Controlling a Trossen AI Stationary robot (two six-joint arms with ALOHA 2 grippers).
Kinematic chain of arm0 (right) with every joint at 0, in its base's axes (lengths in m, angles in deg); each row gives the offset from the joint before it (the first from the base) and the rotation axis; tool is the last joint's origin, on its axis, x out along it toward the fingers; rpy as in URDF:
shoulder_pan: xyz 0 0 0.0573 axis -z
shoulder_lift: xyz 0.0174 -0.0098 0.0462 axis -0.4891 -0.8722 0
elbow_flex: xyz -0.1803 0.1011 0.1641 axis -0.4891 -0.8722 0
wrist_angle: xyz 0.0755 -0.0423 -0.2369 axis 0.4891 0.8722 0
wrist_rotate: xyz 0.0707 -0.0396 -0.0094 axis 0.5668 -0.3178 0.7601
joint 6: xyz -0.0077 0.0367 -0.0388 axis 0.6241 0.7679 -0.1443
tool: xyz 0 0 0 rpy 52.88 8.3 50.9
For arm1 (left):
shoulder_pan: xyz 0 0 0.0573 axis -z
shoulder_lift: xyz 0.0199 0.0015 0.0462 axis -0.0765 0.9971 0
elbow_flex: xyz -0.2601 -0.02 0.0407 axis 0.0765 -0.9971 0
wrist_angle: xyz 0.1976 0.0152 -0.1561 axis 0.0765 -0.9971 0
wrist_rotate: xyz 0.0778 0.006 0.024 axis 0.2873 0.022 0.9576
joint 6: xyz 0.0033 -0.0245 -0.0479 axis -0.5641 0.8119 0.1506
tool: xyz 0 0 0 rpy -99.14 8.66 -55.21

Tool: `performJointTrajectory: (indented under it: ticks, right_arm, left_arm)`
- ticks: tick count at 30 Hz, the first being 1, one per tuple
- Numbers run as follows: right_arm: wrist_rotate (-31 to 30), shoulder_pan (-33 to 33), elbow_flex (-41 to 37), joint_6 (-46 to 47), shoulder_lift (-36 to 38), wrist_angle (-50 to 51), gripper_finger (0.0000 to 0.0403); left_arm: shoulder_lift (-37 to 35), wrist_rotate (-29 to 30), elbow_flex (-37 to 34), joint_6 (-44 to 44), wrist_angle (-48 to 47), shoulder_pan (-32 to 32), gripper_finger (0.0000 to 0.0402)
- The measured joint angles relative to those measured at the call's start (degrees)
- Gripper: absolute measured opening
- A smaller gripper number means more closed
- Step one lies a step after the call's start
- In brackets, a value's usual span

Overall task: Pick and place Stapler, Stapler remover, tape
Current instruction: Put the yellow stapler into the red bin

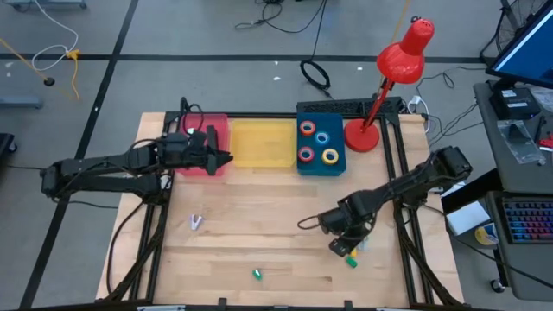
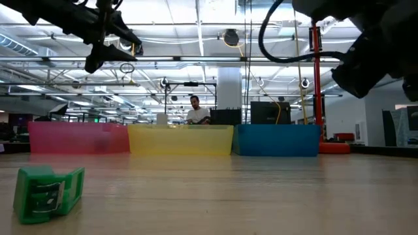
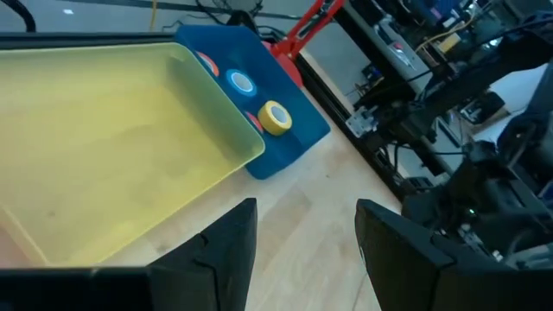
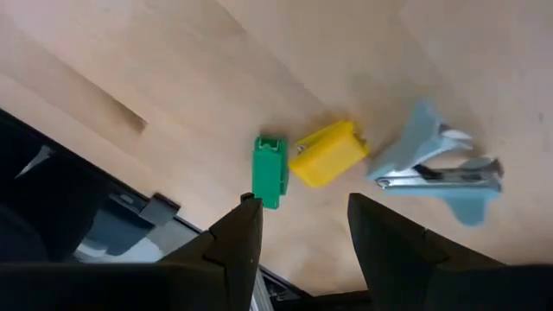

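Four tape rolls lie in the blue bin (image 1: 321, 142): orange-red (image 1: 308, 129), blue (image 1: 323, 137), red (image 1: 305, 155) and yellow (image 1: 330, 156). My right gripper (image 1: 343, 248) hangs open just above the table. In its wrist view a small green stapler (image 4: 270, 171), a small yellow stapler (image 4: 327, 154) and a pale blue staple remover (image 4: 436, 164) lie flat on the wood past the fingers (image 4: 302, 220). Another green stapler (image 1: 257, 274) lies near the table's near edge, close in the low view (image 2: 49, 190). A pale staple remover (image 1: 196, 223) lies left of centre. My left gripper (image 1: 221, 158) is open and raised above the pink and yellow bins.
A pink bin (image 1: 203, 147), a yellow bin (image 1: 263, 142) and the blue bin stand in a row along the far edge. A red desk lamp (image 1: 380, 95) stands at the far right corner. Bare wood spreads across the table's middle. A person (image 2: 194, 111) sits far behind the table.
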Motion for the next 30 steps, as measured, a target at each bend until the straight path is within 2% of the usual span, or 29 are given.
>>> performJointTrajectory:
  ticks: [8,12,16,25,30]
  right_arm:
    - [-3.50,-3.97,-0.32,6.99,0.00,-2.44,0.0164]
    - [-7.72,-6.27,-0.32,13.15,0.00,-2.39,0.0164]
    - [-10.03,-8.62,-0.32,21.00,0.00,-3.30,0.0164]
    - [-19.46,-12.18,-0.32,44.09,0.00,-7.49,0.0164]
    - [-19.08,-12.25,-0.32,51.43,0.00,-7.62,0.0164]
  left_arm:
    - [0.00,2.15,0.00,0.84,-0.01,2.26,0.0196]
    - [0.00,2.15,0.00,0.45,-0.04,3.39,0.0196]
    - [0.00,2.13,0.00,-0.76,-0.04,4.08,0.0196]
    - [0.00,3.01,0.00,-6.31,-0.07,3.99,0.0196]
    - [0.00,2.00,0.00,-9.78,-0.07,3.97,0.0196]
